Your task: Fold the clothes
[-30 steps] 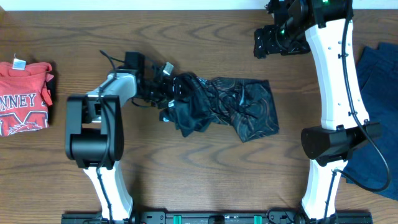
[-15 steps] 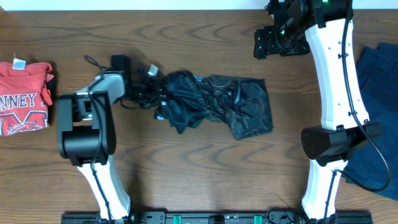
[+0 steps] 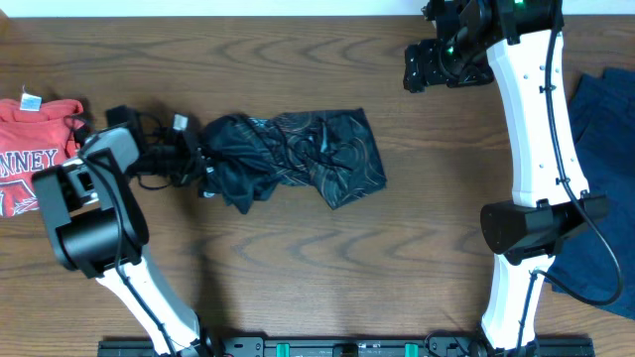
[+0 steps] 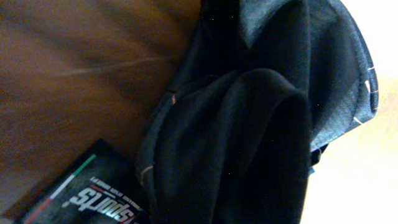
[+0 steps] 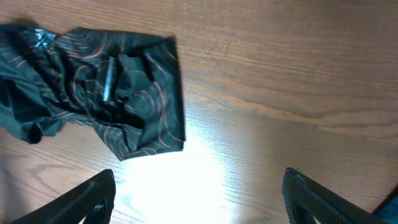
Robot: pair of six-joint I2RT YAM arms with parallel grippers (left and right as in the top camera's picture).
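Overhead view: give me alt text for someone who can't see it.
A crumpled black jersey lies on the wooden table, its left end pinched in the left arm's fingers. A folded red shirt sits at the left edge, blue fabric at the right, and the right arm stands clear.

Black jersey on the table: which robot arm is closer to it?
Left. The left tool is shut on the left end of the black jersey. The right tool hangs open, well apart, farther back past its right end.
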